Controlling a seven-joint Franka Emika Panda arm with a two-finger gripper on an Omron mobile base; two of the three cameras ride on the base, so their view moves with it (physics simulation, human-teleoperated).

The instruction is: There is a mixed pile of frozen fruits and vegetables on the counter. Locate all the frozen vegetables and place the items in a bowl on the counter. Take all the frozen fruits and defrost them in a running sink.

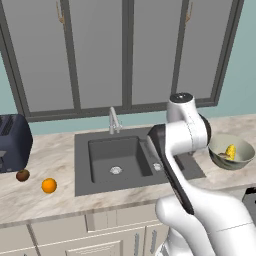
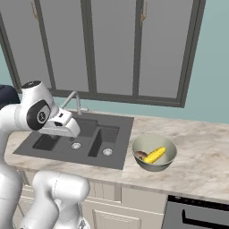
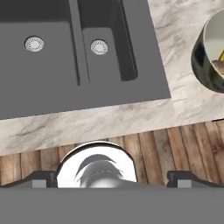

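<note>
1. Beige marbled stone counter (image 1: 55,155) over pale cabinet fronts, backed by a teal wall and tall grey-framed windows.
2. Set into it: dark grey rectangular double-basin sink (image 1: 112,157), large basin to the left, small basin to the right in the base views, round drains in both, silver faucet (image 1: 114,121) at the back edge.
3. Right of the sink: wide shallow pale grey-green bowl (image 2: 154,153), holding a short yellow corn cob (image 2: 154,155) and a small tan-brown mushroom (image 2: 141,155).
4. Corn cob lying tilted against the bowl's inner wall, long axis running diagonally in the right base view, upper end toward the far right, lower end toward the mushroom just beside it.
5. Left of the sink, well apart from the bowl: bright orange round ball (image 1: 49,185) and smaller dark brown round fruit (image 1: 22,175), near each other on the counter, just in front of a dark blue toaster (image 1: 14,141).
6. White two-finger gripper (image 3: 112,177) held over the counter's front edge near the sink, looking down on wooden floor; dark fingertips (image 3: 186,178) spread wide apart, nothing between them.
</note>
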